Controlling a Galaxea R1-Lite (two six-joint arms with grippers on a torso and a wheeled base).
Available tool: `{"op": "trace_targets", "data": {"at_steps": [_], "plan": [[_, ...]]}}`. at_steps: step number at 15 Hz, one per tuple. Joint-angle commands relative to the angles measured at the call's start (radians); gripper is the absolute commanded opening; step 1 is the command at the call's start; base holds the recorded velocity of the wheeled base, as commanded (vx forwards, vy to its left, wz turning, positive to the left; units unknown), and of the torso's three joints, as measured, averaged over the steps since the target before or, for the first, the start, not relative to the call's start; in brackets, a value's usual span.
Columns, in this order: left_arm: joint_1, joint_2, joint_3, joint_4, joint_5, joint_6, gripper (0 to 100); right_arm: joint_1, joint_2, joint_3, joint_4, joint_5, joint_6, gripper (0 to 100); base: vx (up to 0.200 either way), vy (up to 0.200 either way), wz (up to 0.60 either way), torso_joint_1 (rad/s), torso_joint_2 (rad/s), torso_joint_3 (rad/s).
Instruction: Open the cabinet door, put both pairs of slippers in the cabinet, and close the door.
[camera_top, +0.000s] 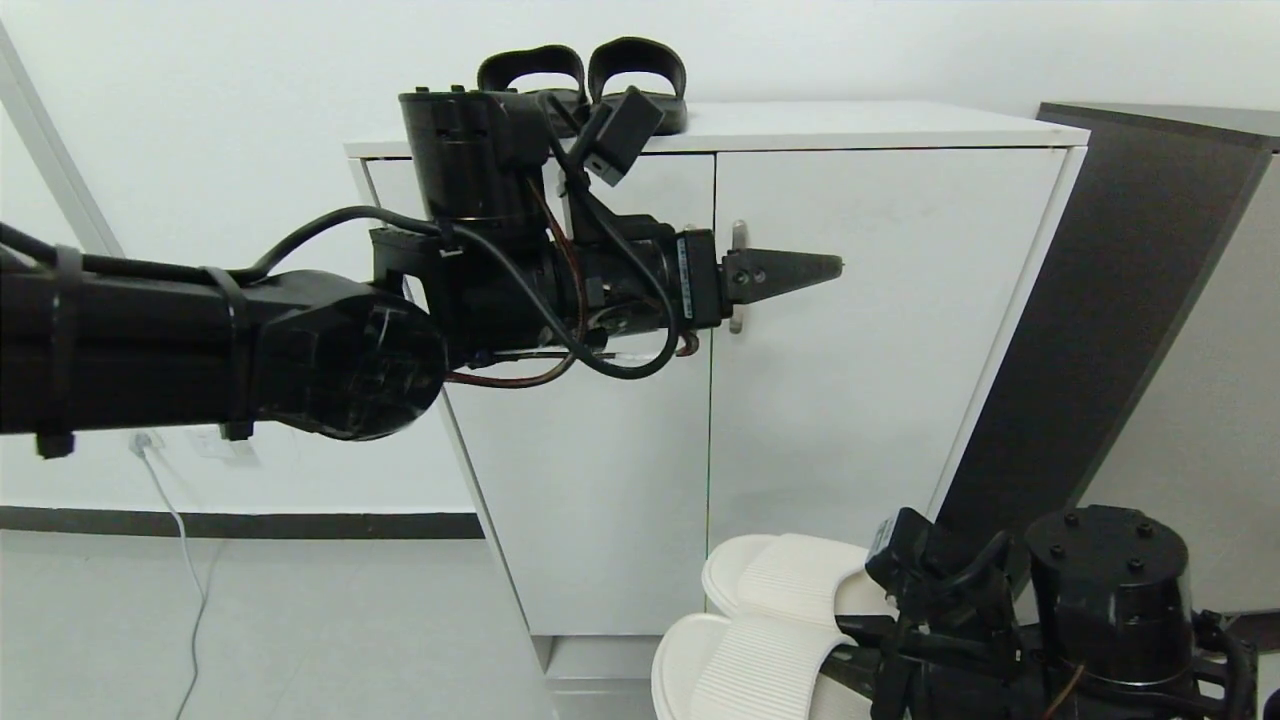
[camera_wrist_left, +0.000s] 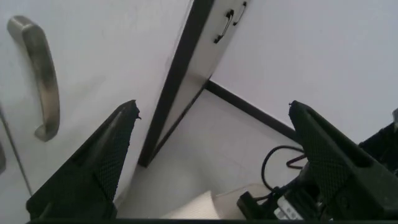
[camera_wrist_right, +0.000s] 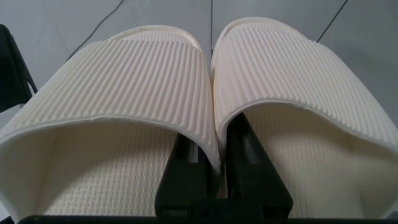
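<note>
Holding the white slippers (camera_top: 760, 620) low and close, the right claw (camera_wrist_right: 217, 168) pinches their inner sides together. Farther off, the left claw (camera_top: 830, 267) hangs spread wide by the handle (camera_top: 738, 277) of the shut cabinet (camera_top: 880, 380). Black slippers (camera_top: 585, 75) sit on top.

Head view: high, facing forward and slightly down at the white cabinet (camera_top: 880, 330) front, middle distance. Left wrist view: close, looking along the left gripper (camera_wrist_left: 212, 109) toward the door handle (camera_wrist_left: 43, 74), which the head view also holds. Right wrist view: very near, over the white slippers (camera_wrist_right: 149, 81), likewise seen in the head view.
</note>
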Motion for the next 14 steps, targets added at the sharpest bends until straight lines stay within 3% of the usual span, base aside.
{"op": "trace_targets", "data": {"at_steps": [1,7,14], "plan": [[0.016,0.045,-0.044,0.001,0.014,-0.005,100,0.0,0.002,0.0,0.0,0.0,-0.001,0,0.0,0.0,0.0,0.0,0.0,0.0],[0.021,0.108,-0.114,0.002,0.143,-0.005,100,0.0,0.003,0.0,0.0,0.0,-0.001,0,0.0,0.0,0.0,0.0,0.0,0.0],[0.036,0.126,-0.133,0.019,0.193,-0.005,100,0.0,0.009,0.0,0.0,-0.001,-0.001,0,0.0,0.0,0.0,0.0,0.0,0.0]]}}
